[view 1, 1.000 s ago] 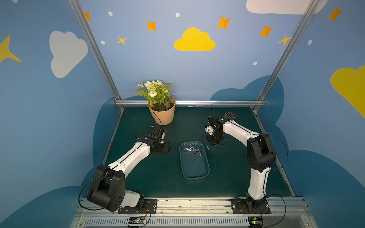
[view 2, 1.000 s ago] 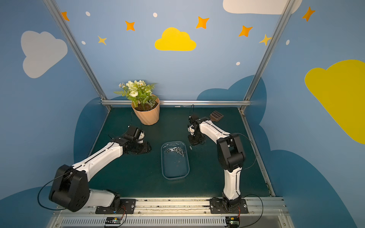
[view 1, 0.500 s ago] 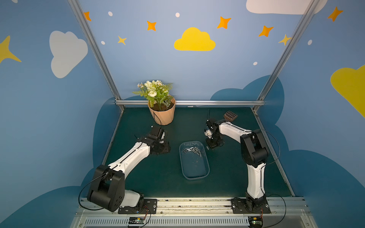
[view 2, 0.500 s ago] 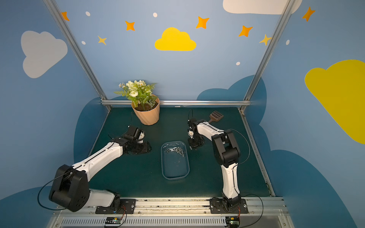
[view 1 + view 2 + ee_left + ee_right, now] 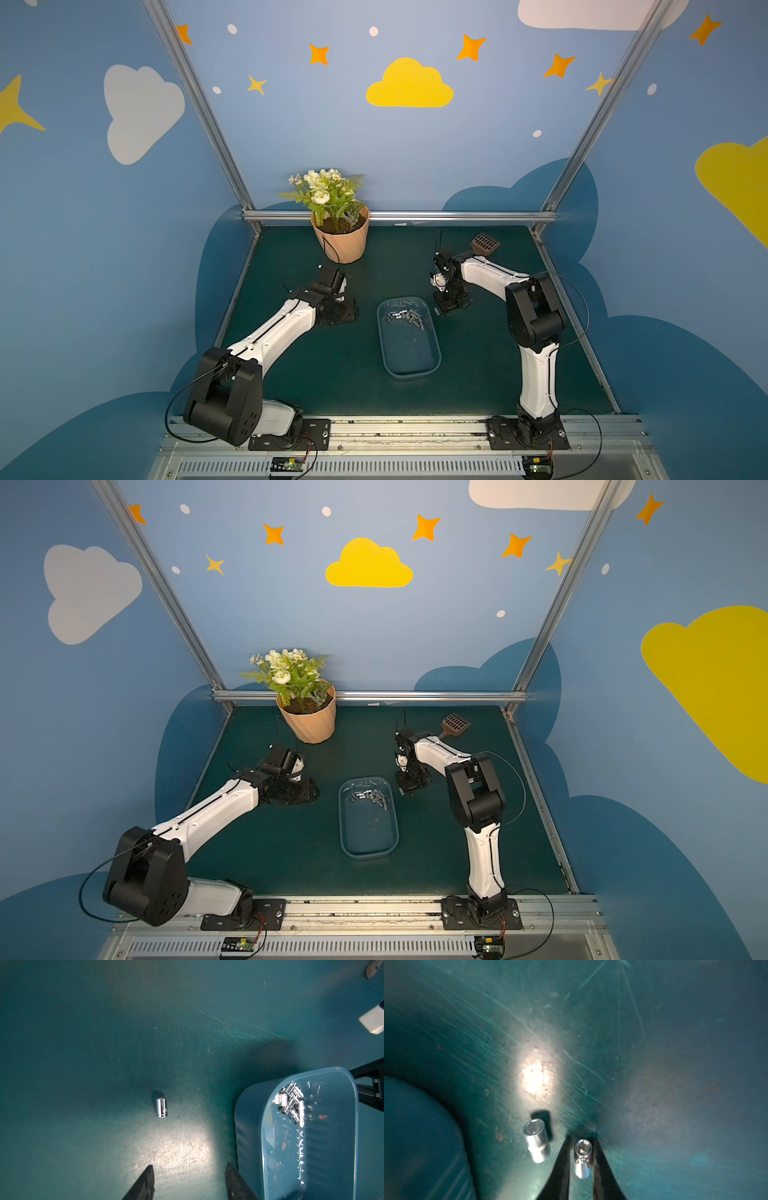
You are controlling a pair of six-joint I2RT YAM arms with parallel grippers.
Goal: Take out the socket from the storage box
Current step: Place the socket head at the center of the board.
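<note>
as i look down from above, the storage box [image 5: 409, 375] sits on the dark green mat [image 5: 490, 374] between the two arms. it is a shallow, opaque bluish tub with rounded corners, and a heap of sockets [image 5: 405, 318] glints at its far end. the left arm lies low and stretched out, with the left gripper [image 5: 337, 312] tipped down to the mat, left of the box. the right arm stands up from its base, bends at a high elbow and reaches away. its right gripper [image 5: 448, 306] points straight down, just beside the box's far right corner. a peach flowerpot [image 5: 341, 247] and a brown slotted scoop [image 5: 484, 245] stand at the back.

from the left wrist, the box shows a ribbed blue wall, and the heap is short chrome cylinders jumbled at one end. a lone socket [image 5: 161, 1107] lies on its side on the mat, apart from the box. the left gripper's jaws stand well apart with nothing between them.

from the right wrist, a narrow socket [image 5: 582, 1157] lies between the right gripper's two black jaws, down at the mat. the jaws are nearly closed around it, with only slivers either side, and i cannot tell whether they press on it. a wider socket [image 5: 536, 1142] lies just beside it, outside the jaws. the box is a blue blur nearby.
</note>
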